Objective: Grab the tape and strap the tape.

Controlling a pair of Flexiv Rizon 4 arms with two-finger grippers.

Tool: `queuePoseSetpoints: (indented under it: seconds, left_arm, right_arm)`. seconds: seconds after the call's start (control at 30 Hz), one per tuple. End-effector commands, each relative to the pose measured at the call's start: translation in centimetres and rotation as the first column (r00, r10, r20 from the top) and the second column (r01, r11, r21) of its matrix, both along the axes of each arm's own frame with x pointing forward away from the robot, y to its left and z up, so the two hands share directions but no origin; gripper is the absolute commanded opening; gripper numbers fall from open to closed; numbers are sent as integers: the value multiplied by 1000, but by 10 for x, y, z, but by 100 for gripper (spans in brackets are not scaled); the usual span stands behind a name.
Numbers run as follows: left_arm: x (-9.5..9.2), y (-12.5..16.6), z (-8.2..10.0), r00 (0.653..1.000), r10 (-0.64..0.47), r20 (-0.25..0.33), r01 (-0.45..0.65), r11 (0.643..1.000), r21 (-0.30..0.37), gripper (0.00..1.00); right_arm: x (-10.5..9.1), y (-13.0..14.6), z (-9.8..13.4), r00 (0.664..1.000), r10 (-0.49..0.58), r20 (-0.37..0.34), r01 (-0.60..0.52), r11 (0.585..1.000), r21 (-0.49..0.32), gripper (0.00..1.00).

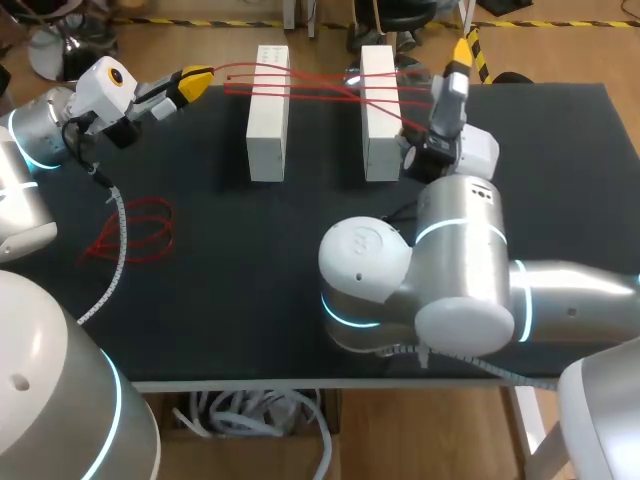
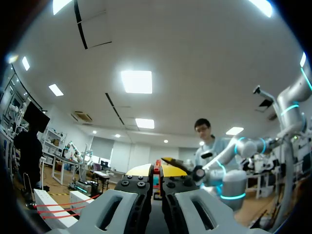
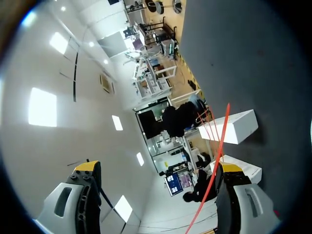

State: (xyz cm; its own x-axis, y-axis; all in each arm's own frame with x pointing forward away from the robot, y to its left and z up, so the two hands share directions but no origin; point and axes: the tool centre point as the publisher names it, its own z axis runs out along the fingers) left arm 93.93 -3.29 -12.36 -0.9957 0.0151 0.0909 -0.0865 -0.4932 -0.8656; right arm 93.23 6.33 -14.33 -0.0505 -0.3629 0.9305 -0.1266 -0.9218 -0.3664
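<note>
Several red tape strands (image 1: 320, 85) stretch across two upright white blocks (image 1: 268, 112) (image 1: 380, 112) at the back of the black table (image 1: 250, 300). My left gripper (image 1: 195, 82) hovers left of the blocks, shut on the strands' end; the left wrist view shows red tape (image 2: 157, 171) pinched between its closed tips (image 2: 157, 170). My right gripper (image 1: 461, 50) stands to the right of the right block, pointing away from the table. Its fingers are wide open (image 3: 158, 168), and one red strand (image 3: 218, 146) runs just inside one finger (image 3: 234, 180), not pinched.
A loose tangle of red tape (image 1: 135, 232) lies on the table's left part, beside a white coiled cable (image 1: 115, 255) from my left arm. My right arm's bulky elbow (image 1: 420, 270) covers the table's right middle.
</note>
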Motion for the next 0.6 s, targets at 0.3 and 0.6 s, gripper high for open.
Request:
queuePoseSetpoints:
  seconds: [0.3,0.6]
  left_arm:
    - [-1,0,0,1000,3,0,-3,1000,0,0]
    - [-1,0,0,1000,3,0,-3,1000,0,0]
  right_arm:
    - [-3,-9,3,1000,8,-9,-8,1000,-7,100]
    - [-2,-8,2,1000,15,-11,-15,1000,-2,48]
